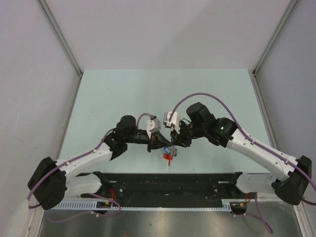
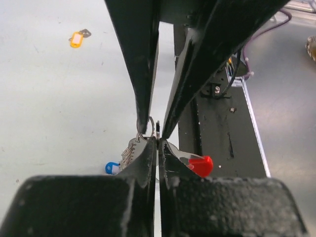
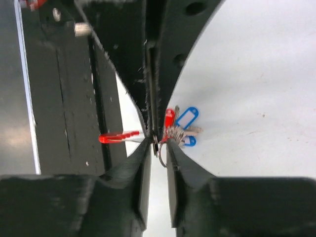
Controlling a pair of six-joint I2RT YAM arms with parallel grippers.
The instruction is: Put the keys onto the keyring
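Nearest to the arm bases, the left gripper [image 2: 158, 145] has its two fingers pressed almost together, and only a very thin gap shows between them. It seems to pinch the thin metal ring of the keyring [image 2: 146, 127], held well above the table [image 1: 148, 94]. The red end piece [image 2: 200, 165] hangs beside it. The right gripper [image 3: 159, 148] meets it from the opposite side. Its fingers are also nearly closed around the same ring, though a little wider, and I cannot tell exactly what its tips touch. The blue-headed keys [image 3: 187, 118] hang in a small bunch right at the ring; whether they are fully threaded on it is not clear. Farther away, alone on the table, lies the yellow-headed key [image 2: 76, 38], well apart from both grippers. I think the risk is this: the ring is very thin, and two hard fingertips hold it at almost one point. A small twist or an unequal pull could make it slip out. Then the whole bunch would drop and lie flat, which makes it difficult to pick up again.
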